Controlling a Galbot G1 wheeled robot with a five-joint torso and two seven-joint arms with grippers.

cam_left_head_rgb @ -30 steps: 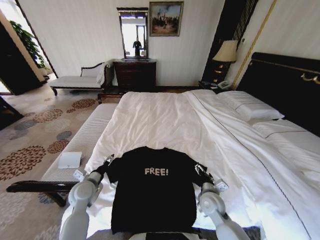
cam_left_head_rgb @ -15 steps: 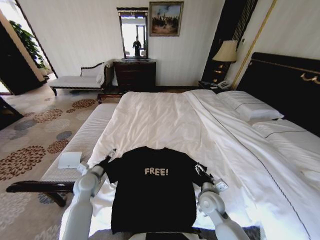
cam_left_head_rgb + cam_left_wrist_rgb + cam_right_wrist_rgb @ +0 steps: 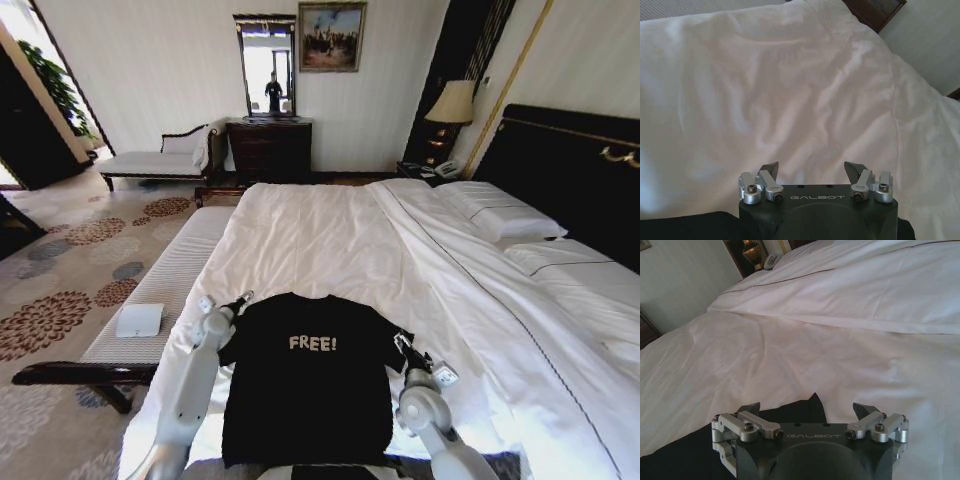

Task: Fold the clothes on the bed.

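Observation:
The clothes, one black T-shirt (image 3: 305, 385) with white "FREE!" lettering, lie flat and face up on the white duvet at the near end of the bed (image 3: 330, 235). My left gripper (image 3: 243, 297) hovers open at the shirt's left shoulder, and in the left wrist view its gripper (image 3: 812, 172) faces bare duvet with black fabric (image 3: 690, 226) under the wrist. At the shirt's right sleeve my right gripper (image 3: 401, 341) stands open. In the right wrist view that gripper (image 3: 807, 410) has a point of the black sleeve (image 3: 690, 455) beneath it, with nothing held.
A long cushioned bench (image 3: 165, 285) runs along the bed's left side, with a white folded item (image 3: 140, 320) on it. White pillows (image 3: 500, 215) and the dark headboard (image 3: 570, 165) are at the far right. Patterned carpet lies to the left.
My left arm has stretched forward and inward, from beside the left sleeve up to the shirt's left shoulder. The right gripper and the shirt have stayed in place.

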